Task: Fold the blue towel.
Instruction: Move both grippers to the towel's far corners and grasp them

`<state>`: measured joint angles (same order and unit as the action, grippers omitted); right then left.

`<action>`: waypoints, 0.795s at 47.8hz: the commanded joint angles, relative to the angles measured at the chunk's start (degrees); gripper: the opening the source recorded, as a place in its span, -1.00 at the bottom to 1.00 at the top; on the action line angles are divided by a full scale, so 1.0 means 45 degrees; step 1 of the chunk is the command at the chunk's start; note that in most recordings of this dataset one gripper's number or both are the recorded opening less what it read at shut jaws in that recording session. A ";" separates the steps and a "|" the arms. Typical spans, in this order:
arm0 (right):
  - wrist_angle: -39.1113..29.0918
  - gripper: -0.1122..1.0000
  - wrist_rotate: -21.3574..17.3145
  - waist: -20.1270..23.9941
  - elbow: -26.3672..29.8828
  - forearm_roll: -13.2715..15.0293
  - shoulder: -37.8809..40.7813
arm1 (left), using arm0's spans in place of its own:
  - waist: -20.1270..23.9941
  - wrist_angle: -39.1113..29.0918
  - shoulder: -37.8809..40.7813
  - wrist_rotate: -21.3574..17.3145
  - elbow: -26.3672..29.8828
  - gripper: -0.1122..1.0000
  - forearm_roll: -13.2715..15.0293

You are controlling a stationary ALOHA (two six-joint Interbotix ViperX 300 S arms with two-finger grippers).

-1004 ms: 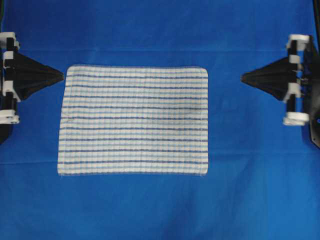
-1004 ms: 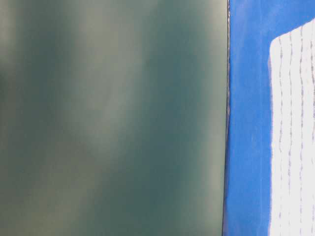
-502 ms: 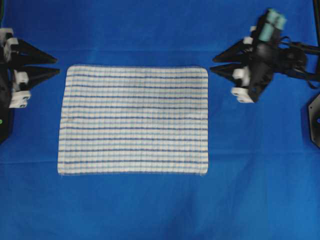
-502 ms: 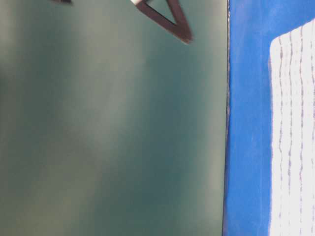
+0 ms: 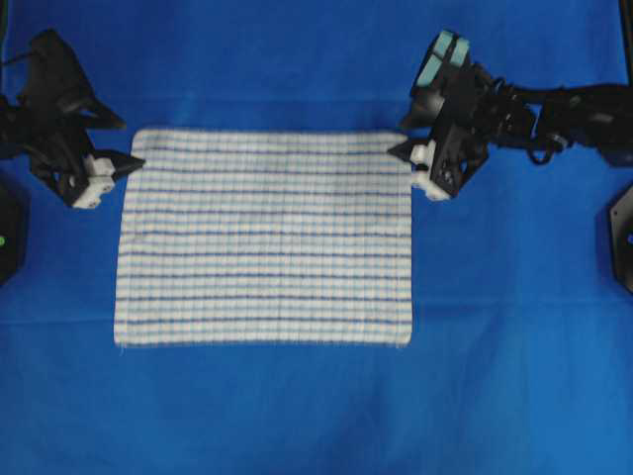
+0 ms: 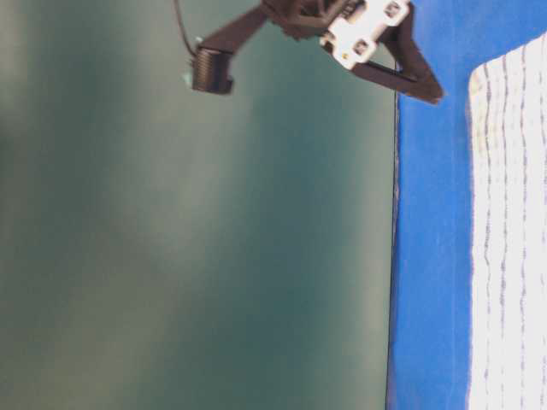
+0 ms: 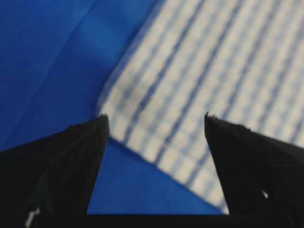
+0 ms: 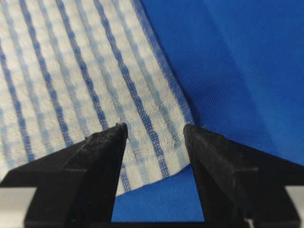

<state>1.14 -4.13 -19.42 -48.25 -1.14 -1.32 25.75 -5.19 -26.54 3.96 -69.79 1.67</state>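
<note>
Flat on desk [image 5: 297, 416]: towel [image 5: 264, 237], unfolded. Left claw [image 5: 111, 146] and right claw [image 5: 406, 139] both gape wide, empty, each at a top corner. Risk: pinching desk cover with the hem, or a corner slipping, giving a skewed fold.

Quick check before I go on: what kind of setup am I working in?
Likely a lab tabletop rig: a plain blue table covering, one striped towel laid flat, and two robot grippers at its far corners.
</note>
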 commanded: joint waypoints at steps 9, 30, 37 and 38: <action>0.0664 0.23 -0.0020 -0.0430 0.0254 -0.0039 0.0898 | 0.0723 0.0840 0.2148 -0.0195 0.0430 0.54 -0.0039; 0.1152 0.08 0.0020 -0.0879 0.0273 0.0000 0.1953 | 0.1426 0.1445 0.3320 -0.0215 0.0508 0.37 -0.0039; 0.1074 -0.53 0.0078 -0.0879 0.0293 0.0000 0.1992 | 0.1289 0.1387 0.3320 -0.0234 0.0527 -0.25 -0.0039; 0.1055 -0.63 0.0078 -0.0879 0.0293 0.0000 0.1992 | 0.1270 0.1387 0.3320 -0.0234 0.0527 -0.34 -0.0039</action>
<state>6.33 -3.96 -23.20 -47.02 -1.14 8.00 31.82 0.97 -11.16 2.99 -67.32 1.58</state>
